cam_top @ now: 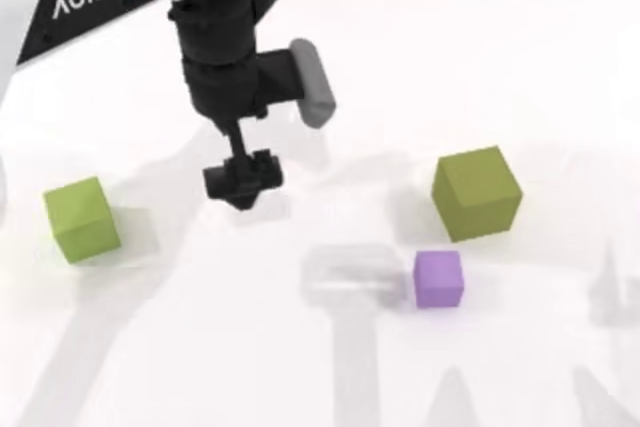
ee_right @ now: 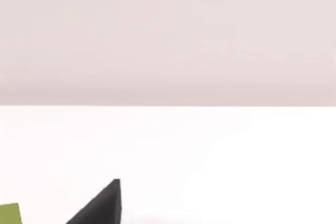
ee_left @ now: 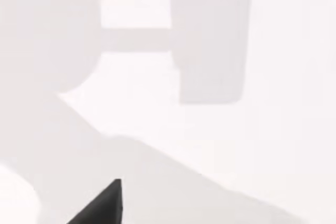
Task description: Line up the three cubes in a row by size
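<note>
1. A plain white table [cam_top: 480,67] fills nearly the whole top view.
2. Beyond the table's far edge runs a pale pinkish-grey wall [ee_right: 168,35].
3. Soft grey shadows [cam_top: 350,277] lie across the table's near half.

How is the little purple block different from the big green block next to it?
The purple cube is smaller than the olive-green cube. One is purple, the other dull green. The purple cube sits nearer the top view's bottom edge, the olive-green cube farther up and a bit to the right. Both are plain cubes resting on the table, apart.
</note>
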Tool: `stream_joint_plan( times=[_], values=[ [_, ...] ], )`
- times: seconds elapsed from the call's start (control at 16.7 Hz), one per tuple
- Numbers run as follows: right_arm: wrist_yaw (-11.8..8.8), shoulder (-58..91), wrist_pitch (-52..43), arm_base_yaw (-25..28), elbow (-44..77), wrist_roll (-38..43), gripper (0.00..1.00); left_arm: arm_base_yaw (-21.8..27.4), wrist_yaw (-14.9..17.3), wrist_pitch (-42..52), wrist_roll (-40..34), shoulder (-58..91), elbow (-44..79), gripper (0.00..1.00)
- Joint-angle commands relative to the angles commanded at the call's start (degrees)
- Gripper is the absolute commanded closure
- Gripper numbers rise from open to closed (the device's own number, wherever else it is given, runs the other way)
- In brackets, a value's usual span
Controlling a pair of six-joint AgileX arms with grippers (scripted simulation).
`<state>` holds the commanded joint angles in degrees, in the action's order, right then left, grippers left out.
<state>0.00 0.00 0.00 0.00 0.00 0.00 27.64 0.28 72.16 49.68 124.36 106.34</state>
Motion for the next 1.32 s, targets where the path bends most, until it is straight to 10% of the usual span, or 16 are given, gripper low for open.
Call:
stream_joint_plan(
  times=[0.42, 1.32],
  values=[
    [0.00, 0.00, 0.00, 0.00, 0.00, 0.00, 0.00, -21.08, -0.22, -7.43, 10.74, -12.39, -20.11, 0.00],
    [0.00, 0.00, 0.00, 0.00, 0.00, 0.00, 0.00, -22.12, -0.18, -24.52, 11.58, -6.93, -31.17, 0.00]
  ],
)
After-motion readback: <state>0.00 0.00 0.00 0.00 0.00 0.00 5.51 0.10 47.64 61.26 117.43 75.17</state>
